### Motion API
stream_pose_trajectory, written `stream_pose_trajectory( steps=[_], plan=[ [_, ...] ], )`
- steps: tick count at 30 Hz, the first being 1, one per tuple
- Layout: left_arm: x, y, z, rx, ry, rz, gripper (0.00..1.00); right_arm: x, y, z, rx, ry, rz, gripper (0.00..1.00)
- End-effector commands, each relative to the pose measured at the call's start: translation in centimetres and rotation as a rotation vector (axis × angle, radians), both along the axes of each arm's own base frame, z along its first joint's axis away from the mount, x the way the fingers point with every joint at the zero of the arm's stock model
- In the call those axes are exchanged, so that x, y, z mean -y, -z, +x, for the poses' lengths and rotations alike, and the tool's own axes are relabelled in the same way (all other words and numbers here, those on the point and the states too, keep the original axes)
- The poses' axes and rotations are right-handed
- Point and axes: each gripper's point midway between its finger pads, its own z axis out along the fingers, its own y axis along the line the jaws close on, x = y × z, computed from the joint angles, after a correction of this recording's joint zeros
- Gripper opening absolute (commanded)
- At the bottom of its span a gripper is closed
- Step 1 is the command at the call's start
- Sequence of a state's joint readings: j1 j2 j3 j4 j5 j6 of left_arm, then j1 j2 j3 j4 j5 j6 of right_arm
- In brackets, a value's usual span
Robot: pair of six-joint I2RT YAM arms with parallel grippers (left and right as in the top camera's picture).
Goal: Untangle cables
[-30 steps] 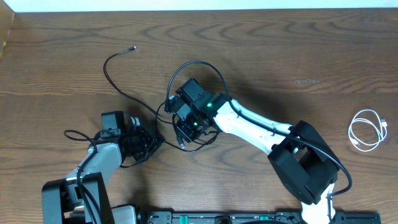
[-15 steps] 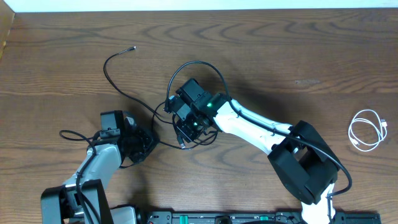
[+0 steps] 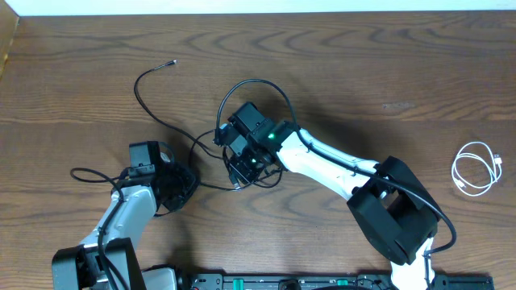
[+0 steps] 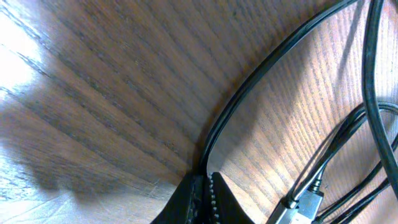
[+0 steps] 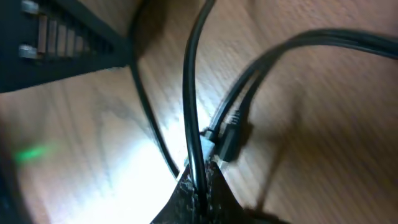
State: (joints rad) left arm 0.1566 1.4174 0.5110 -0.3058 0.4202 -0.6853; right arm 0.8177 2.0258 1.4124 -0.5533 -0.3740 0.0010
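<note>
Your left tool (image 4: 202, 190) and right tool (image 5: 199, 183) each clamp black cables (image 5: 188, 93); separating step. Next, ease them apart.

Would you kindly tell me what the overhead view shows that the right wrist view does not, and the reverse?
Overhead only: the coiled white cable off to the right, the left gripper, and a black cable's free tip at the upper left. Right wrist only: the right gripper with jaws shut on one black strand, and small plugs just beside it. Both: the black cables on the wooden table.
</note>
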Motion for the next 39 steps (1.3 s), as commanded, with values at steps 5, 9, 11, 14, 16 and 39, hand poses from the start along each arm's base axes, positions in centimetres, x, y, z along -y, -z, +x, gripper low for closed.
stream_pose_trajectory(
  steps=[5,9,11,14,16,39],
  plan=[
    [-4.5,4.0,-5.5,-0.232,-0.108,0.224,0.09,1.9,0.4,2.0,0.105,0.077,-0.111,0.01],
    [-5.5,4.1,-6.0,-0.254,-0.162,0.215,0.08,3.4,0.7,3.3,0.174,0.121,-0.193,0.01],
    [-6.2,4.1,-6.4,-0.27,-0.199,0.207,0.09,4.5,0.9,4.2,0.223,0.151,-0.252,0.01],
    [-6.9,4.1,-6.8,-0.278,-0.215,0.205,0.09,5.4,1.0,4.9,0.263,0.174,-0.3,0.01],
    [-7.2,4.1,-7.0,-0.281,-0.224,0.204,0.09,5.9,1.0,5.2,0.282,0.186,-0.326,0.02],
    [-11.0,4.1,-8.9,-0.307,-0.37,0.183,0.09,17.0,1.0,10.8,0.329,0.479,-0.58,0.02]
  ],
)
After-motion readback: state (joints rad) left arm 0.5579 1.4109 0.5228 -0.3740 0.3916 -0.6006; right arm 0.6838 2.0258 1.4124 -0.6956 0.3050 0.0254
